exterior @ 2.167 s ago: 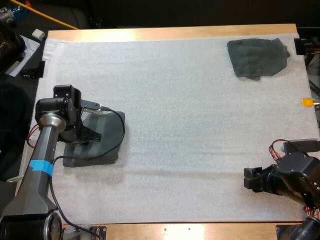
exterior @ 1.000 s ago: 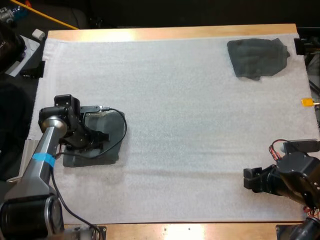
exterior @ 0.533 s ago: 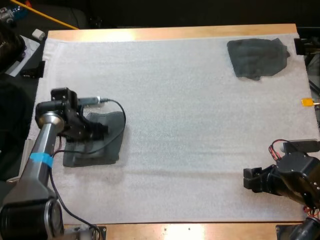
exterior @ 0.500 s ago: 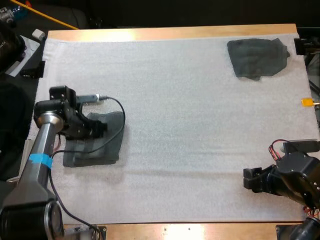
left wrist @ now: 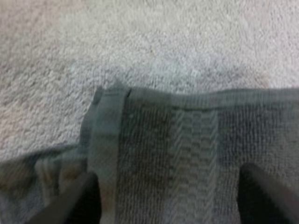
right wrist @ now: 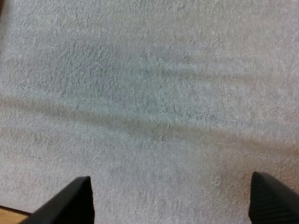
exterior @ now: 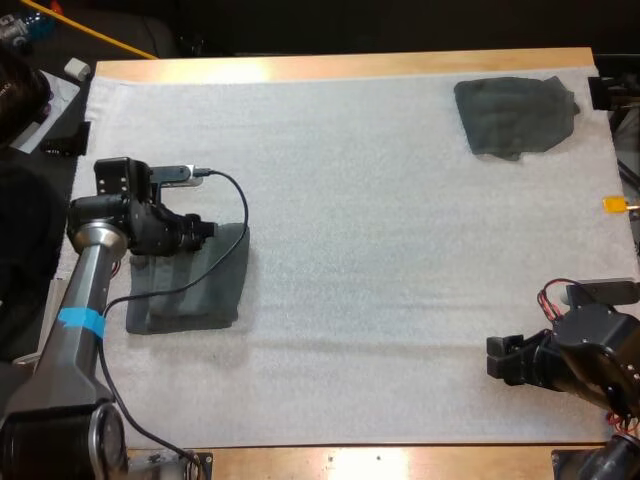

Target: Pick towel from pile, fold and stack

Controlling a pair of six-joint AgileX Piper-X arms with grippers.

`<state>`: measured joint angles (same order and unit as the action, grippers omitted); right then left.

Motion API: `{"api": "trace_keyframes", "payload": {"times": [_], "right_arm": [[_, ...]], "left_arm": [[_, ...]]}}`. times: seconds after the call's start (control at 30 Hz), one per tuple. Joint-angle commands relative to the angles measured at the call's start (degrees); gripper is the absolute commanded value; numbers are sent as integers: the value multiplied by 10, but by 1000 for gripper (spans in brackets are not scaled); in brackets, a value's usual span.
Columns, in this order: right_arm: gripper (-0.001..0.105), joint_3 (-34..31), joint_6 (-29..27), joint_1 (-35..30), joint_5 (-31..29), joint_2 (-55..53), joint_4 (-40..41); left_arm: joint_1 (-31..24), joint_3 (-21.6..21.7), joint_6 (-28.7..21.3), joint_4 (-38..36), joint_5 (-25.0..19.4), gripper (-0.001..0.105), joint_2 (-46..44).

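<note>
Under left gripper (exterior: 205, 228), folded towel (exterior: 200, 295) partly hidden.

White mat (exterior: 380, 250) on wooden table (exterior: 400, 65) bears a folded towel (exterior: 195, 295) and a crumpled towel (exterior: 515, 115).

You can pass freely across the mat's (exterior: 350, 250) middle; only the crumpled towel (exterior: 515, 115) far right and folded towel (exterior: 190, 295) left obstruct.
</note>
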<state>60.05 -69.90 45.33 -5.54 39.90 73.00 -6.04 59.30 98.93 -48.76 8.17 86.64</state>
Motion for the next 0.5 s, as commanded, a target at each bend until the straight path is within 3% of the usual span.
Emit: {"api": "trace_keyframes", "payload": {"times": [0.0,0.3,0.47], "right_arm": [[66,3,-2,1,0,-3,-1],[66,4,1,0,1,-3,3],[66,2,1,1,0,-2,0]], "left_arm": [[6,-2,8,16,-13,60,21],[6,-2,6,11,-6,60,103],[3,1,6,4,-2,60,107]]}}
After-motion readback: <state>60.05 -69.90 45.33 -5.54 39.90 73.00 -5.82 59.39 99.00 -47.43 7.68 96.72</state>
